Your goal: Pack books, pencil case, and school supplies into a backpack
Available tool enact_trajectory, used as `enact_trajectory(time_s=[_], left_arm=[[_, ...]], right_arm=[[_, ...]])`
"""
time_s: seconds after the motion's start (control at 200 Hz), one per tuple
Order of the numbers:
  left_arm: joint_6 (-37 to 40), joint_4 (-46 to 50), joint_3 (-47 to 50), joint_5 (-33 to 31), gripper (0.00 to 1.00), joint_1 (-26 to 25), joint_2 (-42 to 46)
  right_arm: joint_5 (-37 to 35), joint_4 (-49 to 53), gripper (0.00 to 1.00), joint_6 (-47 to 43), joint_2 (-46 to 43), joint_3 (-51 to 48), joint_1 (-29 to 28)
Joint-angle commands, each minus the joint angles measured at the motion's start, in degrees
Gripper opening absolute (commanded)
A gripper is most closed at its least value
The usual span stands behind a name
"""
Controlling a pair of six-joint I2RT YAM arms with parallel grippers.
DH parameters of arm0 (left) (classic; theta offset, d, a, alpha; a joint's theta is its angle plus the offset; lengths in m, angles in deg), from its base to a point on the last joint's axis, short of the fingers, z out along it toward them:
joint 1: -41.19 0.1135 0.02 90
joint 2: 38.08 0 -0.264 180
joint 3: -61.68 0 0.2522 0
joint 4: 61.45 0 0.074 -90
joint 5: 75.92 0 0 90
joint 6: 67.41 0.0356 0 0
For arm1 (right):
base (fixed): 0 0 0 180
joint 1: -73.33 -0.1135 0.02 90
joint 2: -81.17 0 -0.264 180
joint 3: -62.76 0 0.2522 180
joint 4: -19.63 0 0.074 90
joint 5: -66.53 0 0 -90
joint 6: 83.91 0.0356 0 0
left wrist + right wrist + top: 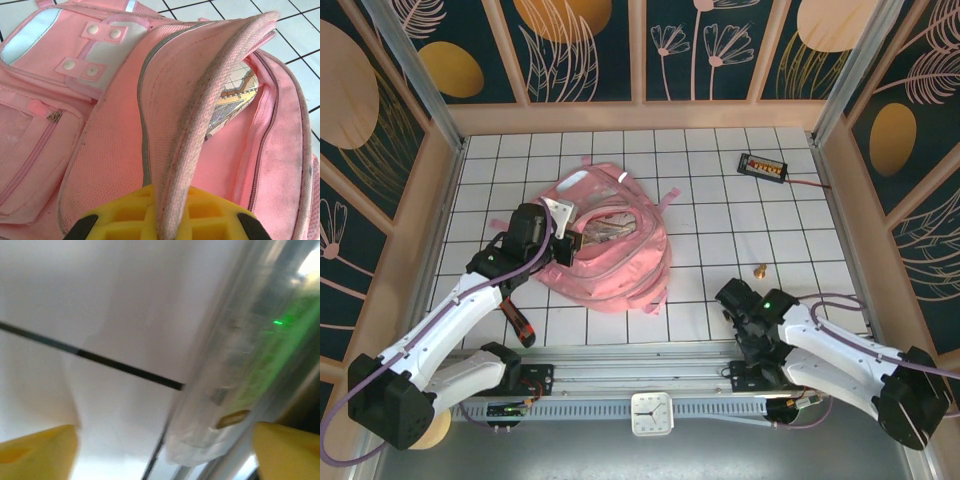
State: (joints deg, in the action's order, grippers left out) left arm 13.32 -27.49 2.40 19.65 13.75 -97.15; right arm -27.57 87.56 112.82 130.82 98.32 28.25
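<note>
Big light-pink fabric backpack, table middle: looks floppy, grab stiffer flap rim; left gripper pinching it, right gripper spread, empty.

The backpack is light pink with silvery strips. The bench is white, gridded in thin black lines. A black box bears orange marks. The left tool is yellow.
</note>
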Motion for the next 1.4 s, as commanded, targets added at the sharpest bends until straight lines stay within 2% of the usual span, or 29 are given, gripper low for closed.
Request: enact_trajectory(time_s=[0.0,0.06,0.095,0.245,0.3,0.635,0.841,0.941,1.041,1.206,1.266,1.396], left_arm=[[-0.4,-5.9,-1.1,2.2,0.0,-0.4,1.7],[-0.3,-5.7,-1.0,2.0,0.0,-0.4,1.7],[-0.1,-5.7,-0.9,1.9,0.0,-0.4,1.7],[0.0,-5.9,-0.5,1.7,0.0,-0.4,1.7],[0.1,-5.9,-0.4,1.7,0.0,-0.4,1.7],[0.1,-6.6,0.3,1.2,0.0,-0.4,1.9],[0.0,-6.8,0.0,1.2,0.0,-0.4,1.7],[-0.3,-6.5,-0.3,1.8,0.0,-0.4,1.5],[-0.8,-6.3,-0.7,2.5,0.0,-0.4,1.2],[-1.7,-5.2,-2.4,3.2,0.0,-0.4,0.9],[-2.0,-5.0,-3.1,3.2,0.0,-0.4,1.2],[-3.2,-4.5,-4.9,3.2,0.0,-0.4,1.4]], right_arm=[[0.1,1.7,0.44,4.1,0.5,-3.3,0.3],[-0.1,1.6,0.21,4.4,0.6,-3.4,0.4],[-0.1,1.6,0.12,4.4,0.7,-3.4,0.4],[0.2,2.5,0.07,3.7,2.0,-2.2,0.5],[-0.1,3.5,0.0,3.2,2.3,-0.9,0.4],[-3.8,11.3,0.0,-2.5,7.5,16.8,0.3],[-5.2,8.8,0.0,-7.2,13.3,26.0,0.9],[-6.5,2.3,0.0,-13.3,17.2,30.5,1.2],[-5.8,-6.2,0.0,-24.0,23.4,36.7,1.4],[-7.2,-19.7,0.0,-41.4,29.1,47.8,-3.0],[-3.4,-27.8,0.0,-47.2,29.0,48.1,-3.6],[2.7,-36.5,0.0,-48.3,29.8,48.2,-3.9]])
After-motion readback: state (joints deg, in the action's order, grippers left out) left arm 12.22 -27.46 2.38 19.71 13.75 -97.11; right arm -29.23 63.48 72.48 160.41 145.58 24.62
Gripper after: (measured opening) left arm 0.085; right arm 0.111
